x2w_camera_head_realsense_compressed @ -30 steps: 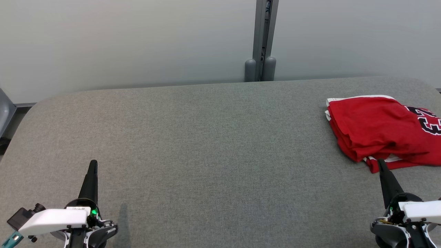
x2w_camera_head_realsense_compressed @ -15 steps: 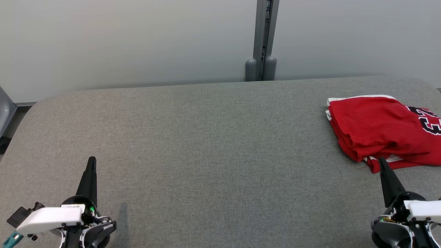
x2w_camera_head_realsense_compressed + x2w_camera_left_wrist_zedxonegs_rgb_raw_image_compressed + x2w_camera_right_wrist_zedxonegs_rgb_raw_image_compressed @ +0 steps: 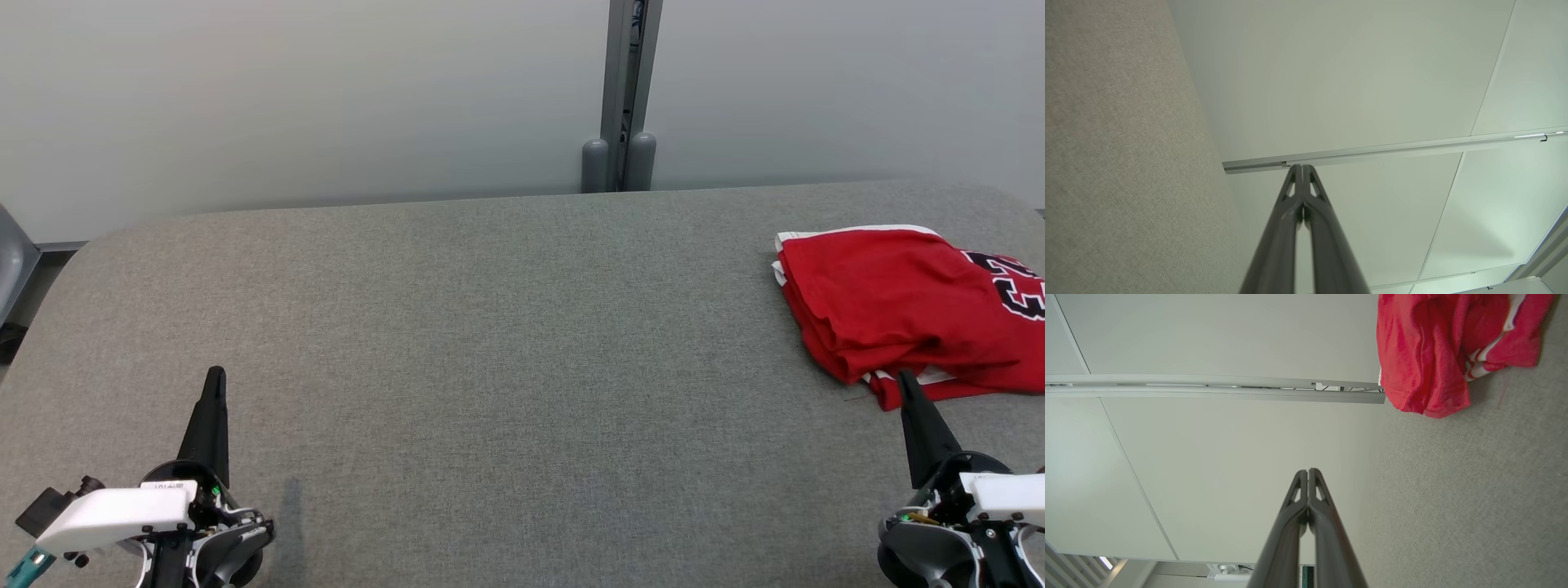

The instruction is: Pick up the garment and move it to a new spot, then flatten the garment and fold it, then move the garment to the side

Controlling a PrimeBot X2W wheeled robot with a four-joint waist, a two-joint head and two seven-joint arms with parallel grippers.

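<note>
Since a second ago the red garment [image 3: 898,302] has not shifted, while both pincers have barely moved in the head view. The garment lies loosely folded on the grey table [image 3: 506,343], just beyond the tip of the right pincer [image 3: 903,376]. That pincer is fully closed and holds nothing. It seems to stop short of the hem, though the angle is poor. The left pincer [image 3: 215,372], well apart from the garment across the table, is likewise closed and empty.

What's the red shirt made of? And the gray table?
The shirt looks like soft matte cloth, maybe cotton or polyester: it folds and wrinkles. The table seems covered in matte gray fabric: a fine speckled weave shows.
</note>
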